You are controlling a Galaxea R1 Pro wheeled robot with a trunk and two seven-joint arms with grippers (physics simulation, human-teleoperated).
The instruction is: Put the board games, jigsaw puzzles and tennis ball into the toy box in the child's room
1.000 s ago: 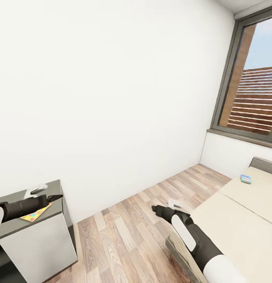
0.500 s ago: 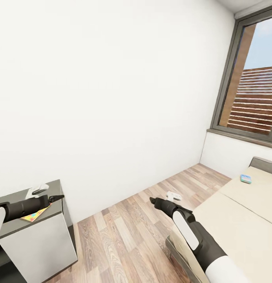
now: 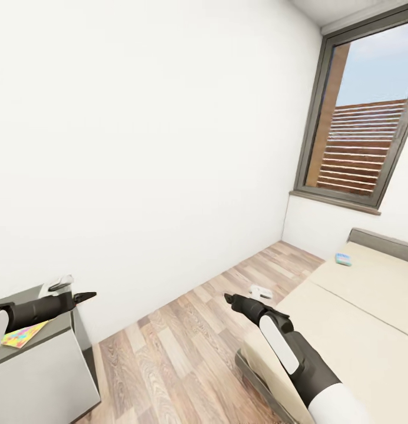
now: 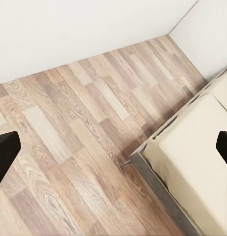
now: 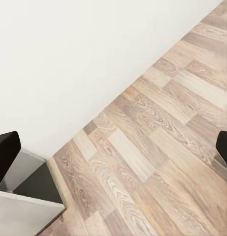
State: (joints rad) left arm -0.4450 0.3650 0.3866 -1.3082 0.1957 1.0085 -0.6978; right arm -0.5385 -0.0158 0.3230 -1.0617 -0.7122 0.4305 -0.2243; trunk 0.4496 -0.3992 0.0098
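Far across the mattress lies a small blue-and-green board game [image 3: 343,259], flat on the bed [image 3: 357,312] near its grey headboard end, below the window. From the robot it sits ahead and off to the right, so the right arm is plainly the nearer one; the right gripper [image 3: 228,298] hangs out over the floor just off the near corner of the bed, well short of the game. The game's long axis looks to run roughly across the bed, though it is too small to be sure.

A white piece shows just past the right gripper; it is part of the robot's own arm.

In the right wrist view, dark fingertips [image 5: 6,155] stand at opposite edges of the picture with bare planks between them: spread wide, carrying nothing. In the left wrist view the fingertips [image 4: 5,153] sit wide apart too, with floor and the bed's corner between them and nothing held.

On the other side, the left gripper [image 3: 86,295] pokes out past the end of the table [image 3: 47,365], where a multicolour jigsaw puzzle [image 3: 20,337] lies flat under the forearm.

Around it all: wood-plank floor [image 3: 186,347], bare white wall [image 3: 145,135], and a dark-framed window [image 3: 362,123] above the bed.
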